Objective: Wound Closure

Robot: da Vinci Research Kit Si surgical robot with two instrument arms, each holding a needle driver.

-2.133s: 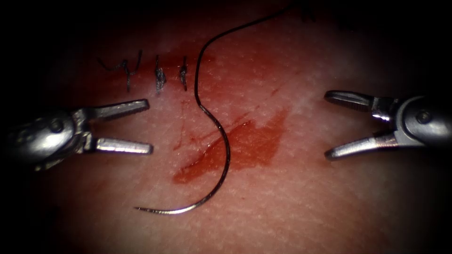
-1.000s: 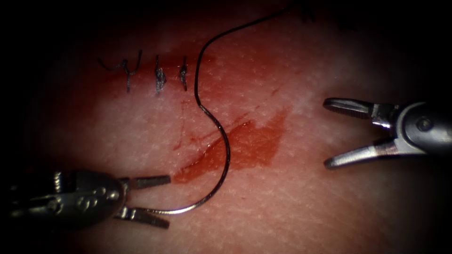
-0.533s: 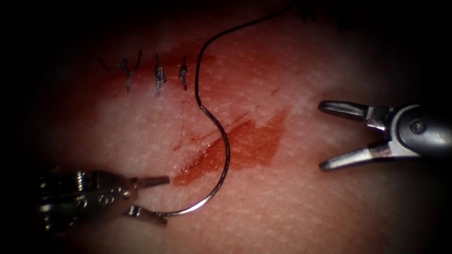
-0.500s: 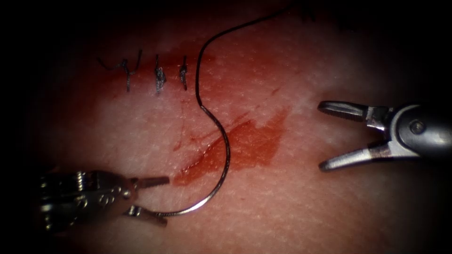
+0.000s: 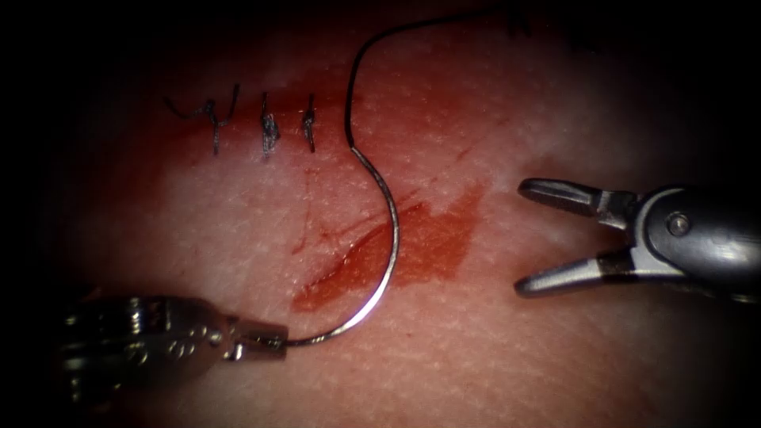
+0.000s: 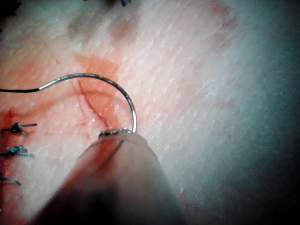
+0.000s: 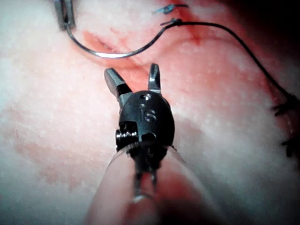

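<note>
Tissue (image 5: 491, 364) under both tools, red fluid (image 5: 420, 250) pooled between them around the cut (image 5: 349, 261). Three tied stitches (image 5: 268, 131) up beyond the left tool, well apart from it.

Right tool (image 5: 519, 234) spread wide, holding nothing, hovering right of the cut, near the needle's belly but not touching.

Left tool (image 5: 273, 342) pressed together on the needle (image 5: 388, 238), right at its pointed end; half a second ago spread around the tip, now closed and lifted a bit, needle shifted right with it. Rest of the curve arcing away from the left tool over the fluid, free of the tissue, not in it. Thread (image 5: 372, 40) off the swaged end, running up and away from both tools.

Judged: grip too near the point for driving. Best regripped further back along the curve, needle kept off the tissue, thread slack, point never crushed.
</note>
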